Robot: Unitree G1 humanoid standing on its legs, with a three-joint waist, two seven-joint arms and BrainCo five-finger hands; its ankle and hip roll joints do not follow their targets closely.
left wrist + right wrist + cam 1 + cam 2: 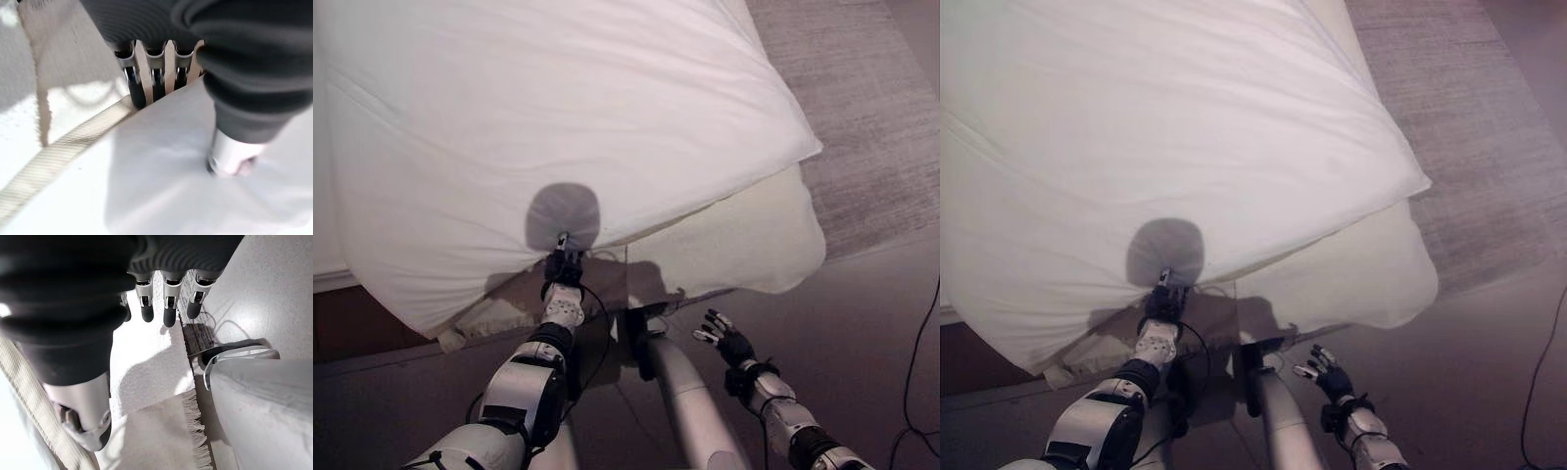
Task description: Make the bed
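Pinching the puffy white fabric duvet [558,127] at its near edge, left hand [562,266] thumb [155,81] above, fingers beneath; right hand [729,343] spread, clear of duvet.

The head views are dim and soft, with a faint purplish cast; the white duvet [558,117] is the brightest area while the floor [862,323] lies in gloom. A round dark shadow falls on the duvet's near edge, so light comes from behind and above. Both wrist views are brighter, blurred up close, with the dark covers out of focus.
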